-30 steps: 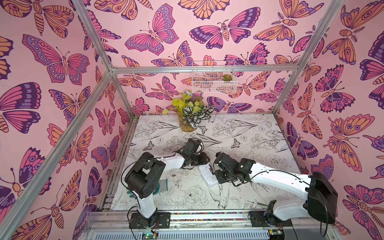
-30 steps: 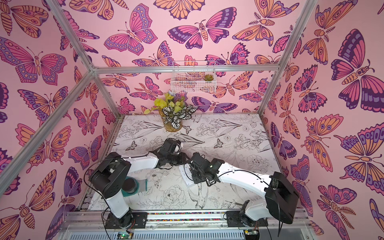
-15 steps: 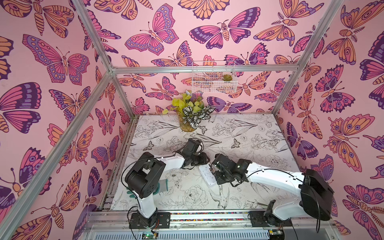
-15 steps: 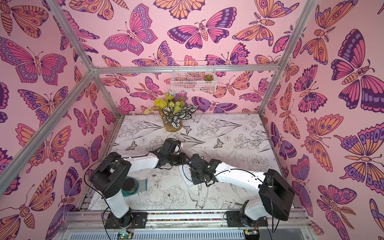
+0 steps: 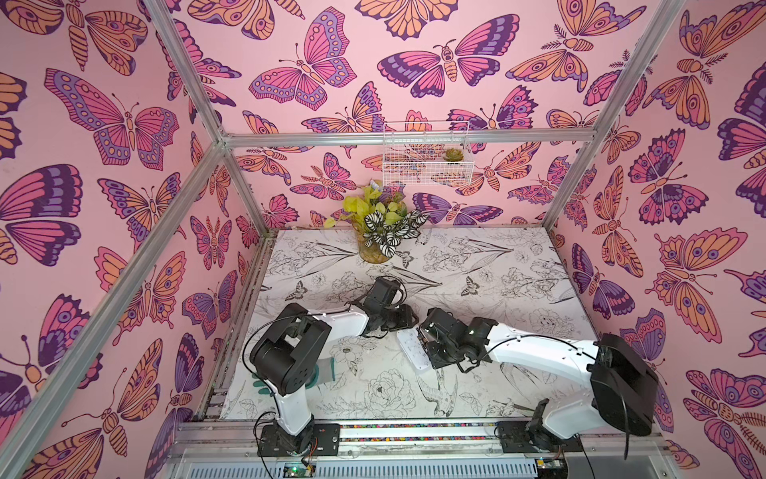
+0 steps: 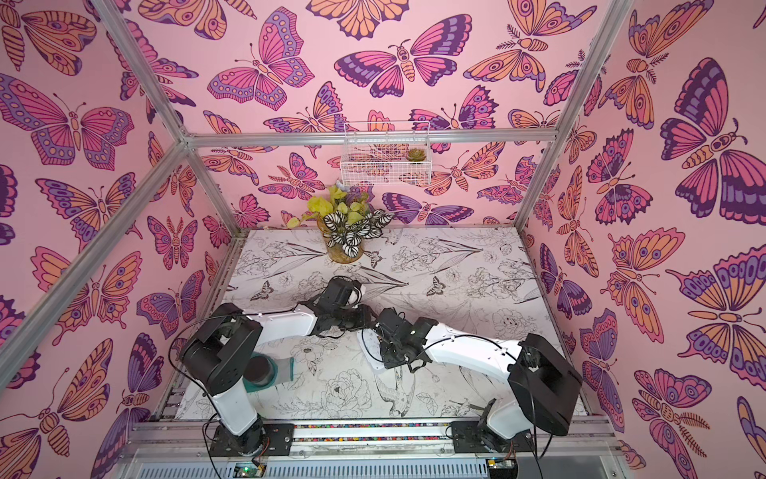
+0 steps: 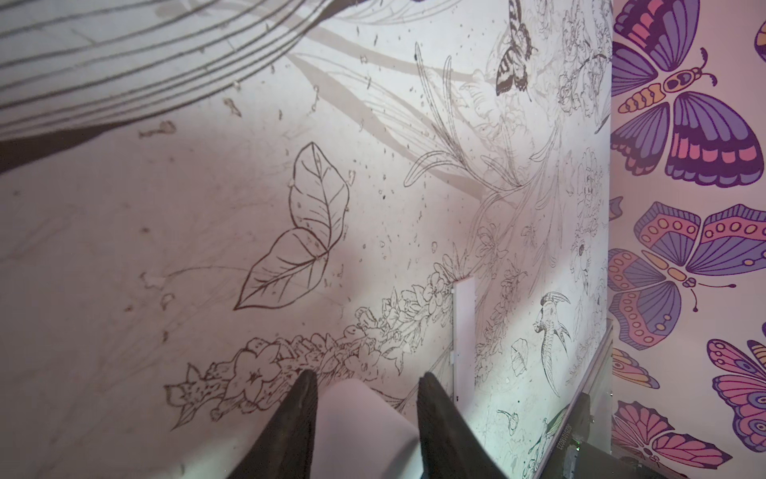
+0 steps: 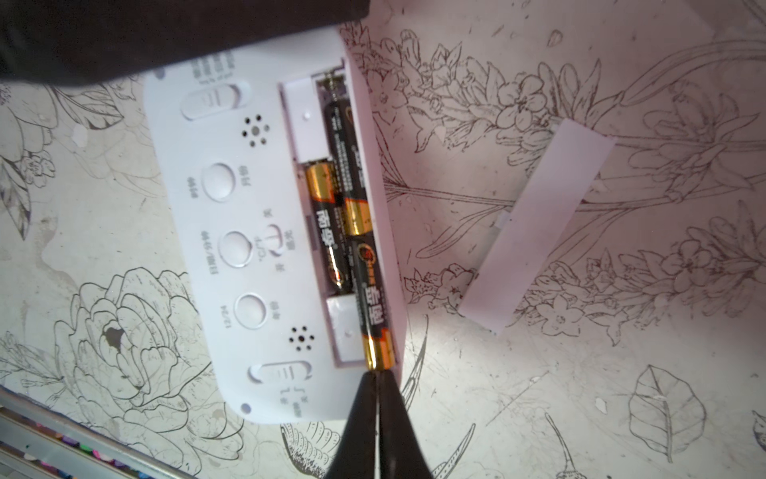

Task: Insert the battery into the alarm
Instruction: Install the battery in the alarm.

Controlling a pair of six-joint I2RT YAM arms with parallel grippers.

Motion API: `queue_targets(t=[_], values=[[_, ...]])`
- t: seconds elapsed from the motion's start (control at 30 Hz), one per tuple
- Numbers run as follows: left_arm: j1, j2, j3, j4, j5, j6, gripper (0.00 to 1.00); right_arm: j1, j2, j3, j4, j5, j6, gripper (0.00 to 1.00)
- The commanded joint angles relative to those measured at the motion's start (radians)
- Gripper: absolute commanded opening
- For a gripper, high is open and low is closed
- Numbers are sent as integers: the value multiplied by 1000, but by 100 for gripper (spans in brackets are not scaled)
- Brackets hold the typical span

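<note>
Both the left arm (image 5: 335,321) and the right arm (image 5: 539,352) have smooth white shells between blocky black joints. Thin black cables (image 5: 625,439) loop beside them. Small dark screws dot the white shells. The left gripper (image 7: 367,372) has black, tapered fingers (image 7: 290,427).

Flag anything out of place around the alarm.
The battery cover is off, lying on the table apart from the alarm. The battery at the shut right gripper seems raised at its gold end, perhaps unseated.
</note>
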Motion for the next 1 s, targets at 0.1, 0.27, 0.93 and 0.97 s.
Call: queue_targets(t=[0.1,0.27,0.93,0.97], values=[[-5,23,0,0,24,10,43,-5,-63,30,-33,18,4,15],[-6,20,1,0,26,9,43,-7,-62,45,-35,55,-3,25],[-10,18,-11,10,24,2,43,-38,169,165,-19,125,-22,23],[-12,20,-11,11,24,1,43,-37,172,165,-19,124,-22,21]])
